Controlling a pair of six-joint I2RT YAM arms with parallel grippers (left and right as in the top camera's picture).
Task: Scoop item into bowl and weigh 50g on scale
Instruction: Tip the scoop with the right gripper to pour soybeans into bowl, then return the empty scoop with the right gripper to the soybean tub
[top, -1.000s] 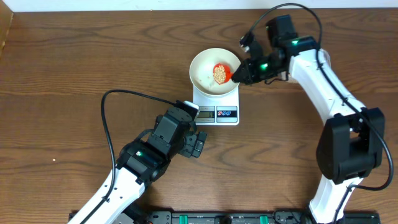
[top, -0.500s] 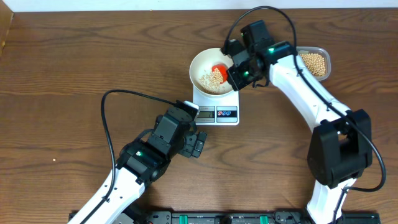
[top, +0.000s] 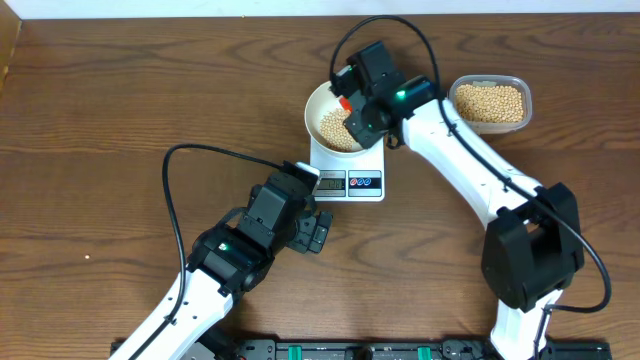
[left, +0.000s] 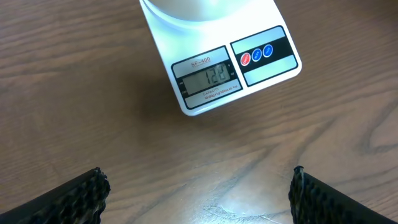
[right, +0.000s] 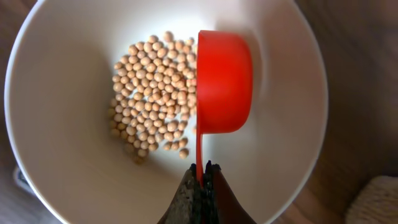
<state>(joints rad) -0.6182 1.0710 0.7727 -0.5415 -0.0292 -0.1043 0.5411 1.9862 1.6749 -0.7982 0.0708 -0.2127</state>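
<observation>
Red scoop (right: 224, 81) tilted above beans (right: 152, 93) in bowl (right: 68, 180).
Right pincer (right: 200, 180) pinched its handle; left pincer (left: 199, 199) spread before scale (left: 205, 78).

The left arm (top: 185, 295) and right arm (top: 470, 165) share white links, black joints, green lights, black cables (top: 168, 200).

Counts: 1 worktop (top: 100, 100). 2 arms: left arm (top: 215, 265), right arm (top: 470, 165). 1 hand each: left hand (left: 199, 193), right hand (right: 200, 186). 2 black cables: left cable (top: 167, 190), right cable (top: 385, 18). 1 scale (left: 255, 28) with 1 display (left: 206, 78) and 3 buttons: 1 red button (left: 245, 59), 2 blue buttons (left: 257, 55). 1 white bowl (top: 315, 105). 1 red scoop (right: 224, 81). 1 clear tub (top: 527, 103). Beans: too many to count, 2 lots: bowl lot (right: 152, 93), tub lot (top: 489, 102).
</observation>
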